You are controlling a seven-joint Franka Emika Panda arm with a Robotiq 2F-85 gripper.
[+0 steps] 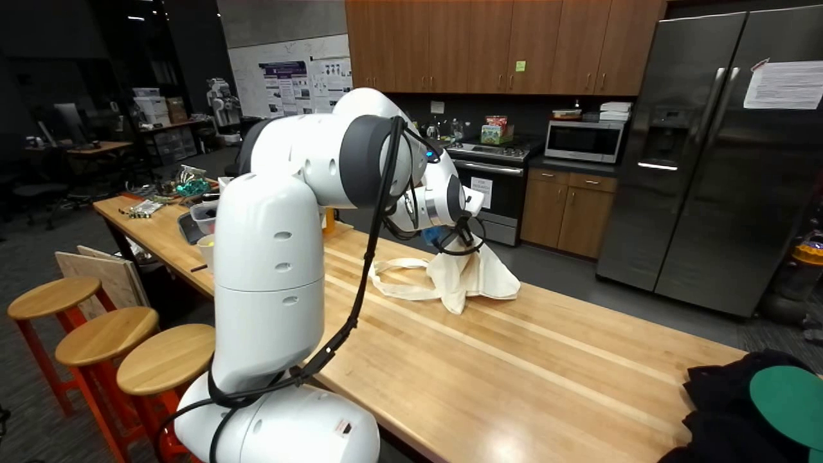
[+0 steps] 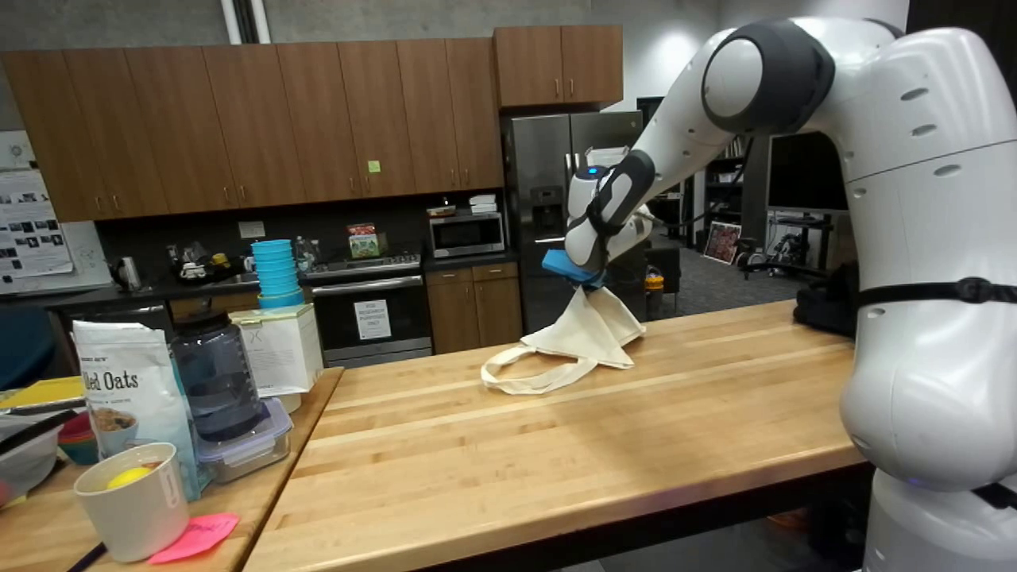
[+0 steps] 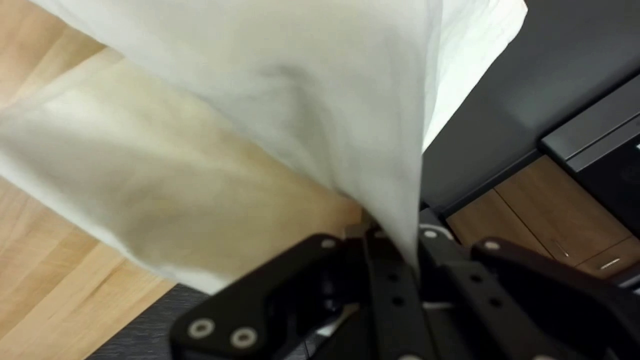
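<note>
The cream bag [image 2: 581,330] drapes below the gripper [image 3: 400,241], which is clamped on it.

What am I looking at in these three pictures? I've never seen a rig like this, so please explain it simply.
The big white machine is a robot arm, jointed a little like ours, with a gripper at its end for grasping. Two pictures come from cameras standing outside the robot; the third comes from its wrist camera, so the gripper appears close up there.

In both exterior views a cream cloth bag is at the wooden table. Its strap lies looped on the tabletop, while its upper part rises to a peak. That is because the gripper is closed on a fold of it.

In an exterior view, an oats pouch and a pale cup stand off to the side.
</note>
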